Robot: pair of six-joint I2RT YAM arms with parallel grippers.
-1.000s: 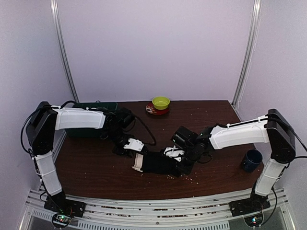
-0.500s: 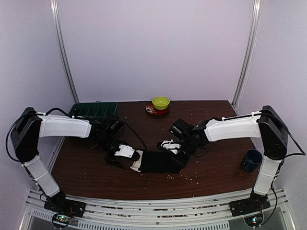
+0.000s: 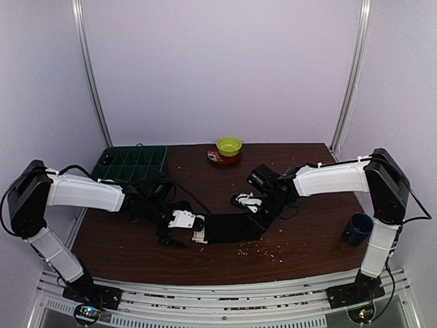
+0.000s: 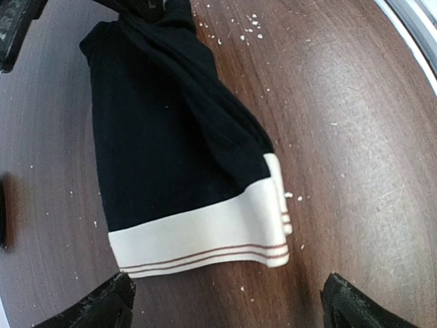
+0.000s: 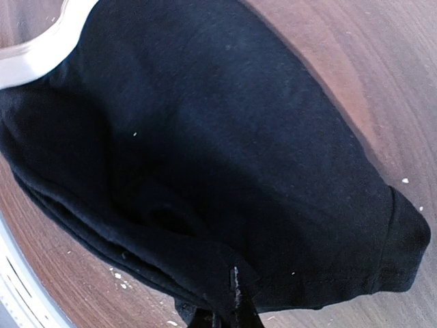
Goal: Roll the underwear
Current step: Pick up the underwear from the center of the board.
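Observation:
The underwear (image 3: 229, 227) is a black garment with a white band (image 4: 205, 236), lying stretched out on the brown table (image 3: 307, 205). My left gripper (image 3: 188, 228) sits at the band end, open. In the left wrist view its gripper (image 4: 229, 311) has its dark fingertips (image 4: 102, 307) wide apart, just short of the band and not touching it. My right gripper (image 3: 261, 219) is at the other end. The right wrist view shows that gripper (image 5: 229, 311) shut on the black hem of the underwear (image 5: 225, 150).
A green divided tray (image 3: 130, 162) stands at the back left. A green bowl (image 3: 229, 145) on a red plate (image 3: 216, 158) is at the back centre. A blue mug (image 3: 358, 228) stands at the right. Crumbs (image 3: 256, 253) lie near the front edge.
My left gripper has opened and let go of the white band, ending a little nearer the front. My right gripper has drawn its end of the garment back and to the right.

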